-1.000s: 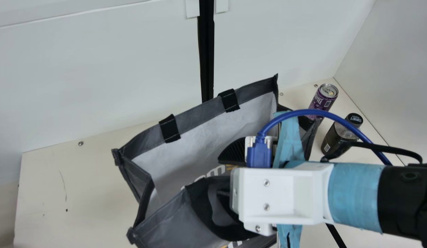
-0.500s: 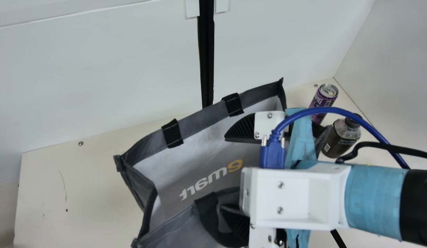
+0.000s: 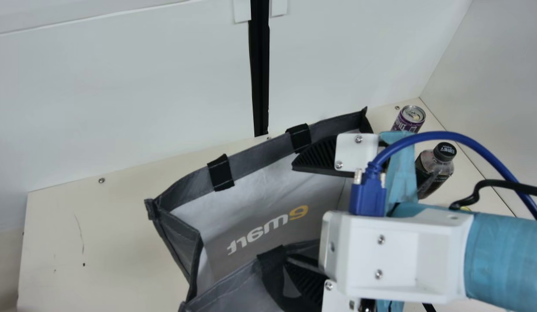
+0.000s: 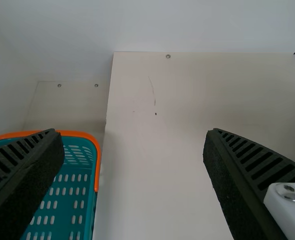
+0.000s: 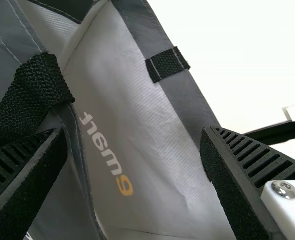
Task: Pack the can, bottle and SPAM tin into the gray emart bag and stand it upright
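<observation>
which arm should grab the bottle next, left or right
Right, probably: the right gripper is open at the gray emart bag, near the bottle. The left gripper, also open, is over by the teal basket.

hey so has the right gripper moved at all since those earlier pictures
Yes. In the main view the right gripper has shifted toward the picture's right, farther from the fixed black strip on the back wall.
</observation>
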{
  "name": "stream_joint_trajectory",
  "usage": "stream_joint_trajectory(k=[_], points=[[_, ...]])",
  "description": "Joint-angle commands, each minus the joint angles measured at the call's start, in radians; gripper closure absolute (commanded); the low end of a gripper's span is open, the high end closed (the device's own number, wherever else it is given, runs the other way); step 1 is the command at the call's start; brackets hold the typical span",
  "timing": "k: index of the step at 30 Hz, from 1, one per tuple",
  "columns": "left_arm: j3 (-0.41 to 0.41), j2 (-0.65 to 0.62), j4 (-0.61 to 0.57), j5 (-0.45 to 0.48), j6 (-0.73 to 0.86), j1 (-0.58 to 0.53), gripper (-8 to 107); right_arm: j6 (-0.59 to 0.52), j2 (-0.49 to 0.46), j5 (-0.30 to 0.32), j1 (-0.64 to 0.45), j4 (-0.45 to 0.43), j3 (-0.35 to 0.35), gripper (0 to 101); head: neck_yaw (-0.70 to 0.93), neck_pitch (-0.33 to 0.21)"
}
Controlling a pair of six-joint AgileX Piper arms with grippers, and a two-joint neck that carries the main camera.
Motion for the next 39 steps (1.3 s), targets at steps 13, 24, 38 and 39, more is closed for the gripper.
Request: stream_joint_trajectory(k=[13,24,38,39], points=[[0.000,0.000,0.000,0.000,0.000,0.000,9,0.031,-0.045,-0.001,0.047,-0.071,-0.012,6,-0.002,-0.023],[0.000,0.000,0.000,0.000,0.000,0.000,9,0.076,-0.070,-0.001,0.048,-0.104,-0.048,6,-0.002,-0.023],[0.000,0.000,0.000,0.000,0.000,0.000,9,0.175,-0.053,-0.001,-0.010,-0.134,-0.156,6,-0.002,-0.023],[0.000,0.000,0.000,0.000,0.000,0.000,9,0.180,-0.049,-0.001,-0.021,-0.133,-0.163,6,-0.002,-0.023]])
